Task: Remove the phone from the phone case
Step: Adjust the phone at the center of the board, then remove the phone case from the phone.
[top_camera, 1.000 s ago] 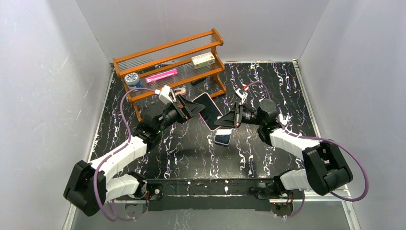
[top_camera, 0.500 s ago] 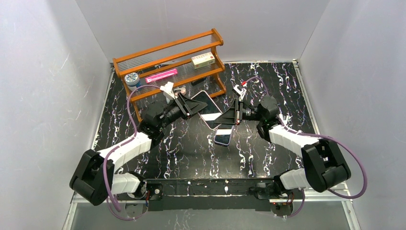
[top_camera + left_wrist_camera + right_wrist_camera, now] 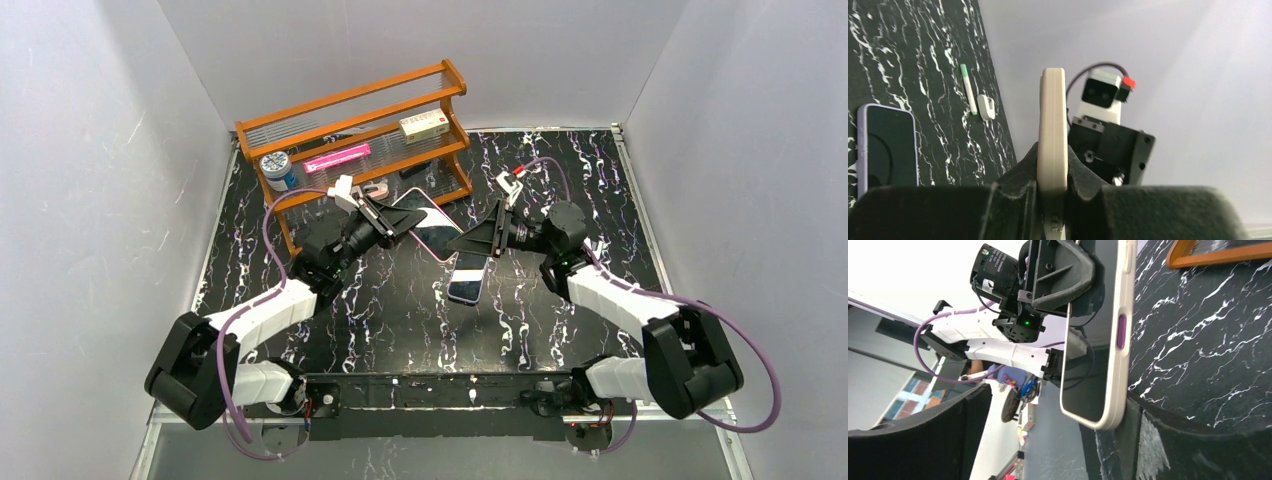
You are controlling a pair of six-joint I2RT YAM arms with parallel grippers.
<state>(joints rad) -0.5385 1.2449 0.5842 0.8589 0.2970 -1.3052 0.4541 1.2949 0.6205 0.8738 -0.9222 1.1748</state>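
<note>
Our left gripper (image 3: 396, 219) pinches the cased phone (image 3: 432, 226) edge-on in the air, its long axis running straight toward the right gripper (image 3: 464, 242). That one stands spread, with the phone's free end between its fingers, so it is the arm placed to pull.

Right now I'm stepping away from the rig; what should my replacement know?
Left hand: shut on the cased phone, held on edge above the table.
Right hand: open, with the phone's free end between its fingers.
A second, purple-edged phone lies screen up on the table.
Done: cased phone raised between both hands.
Left: close the right hand and work the phone out of its case.
</note>
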